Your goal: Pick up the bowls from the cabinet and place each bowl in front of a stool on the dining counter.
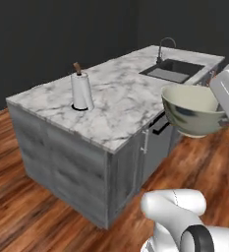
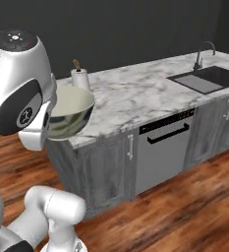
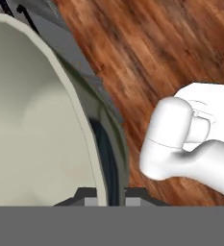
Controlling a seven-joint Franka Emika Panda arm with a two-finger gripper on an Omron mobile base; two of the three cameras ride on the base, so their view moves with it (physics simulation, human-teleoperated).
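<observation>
Beside the dining counter (image 1: 121, 106), one cream bowl (image 1: 193, 109) with the hand (image 3: 109, 196) clamped on its rim.

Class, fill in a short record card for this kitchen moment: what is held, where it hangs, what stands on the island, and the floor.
Held: cream bowl, jaws shut on its rim
Bowl position: in the air beside the dining counter, over the floor, not set down
On counter: paper towel roll, upright; black sink with tap
Floor: wood planks
</observation>
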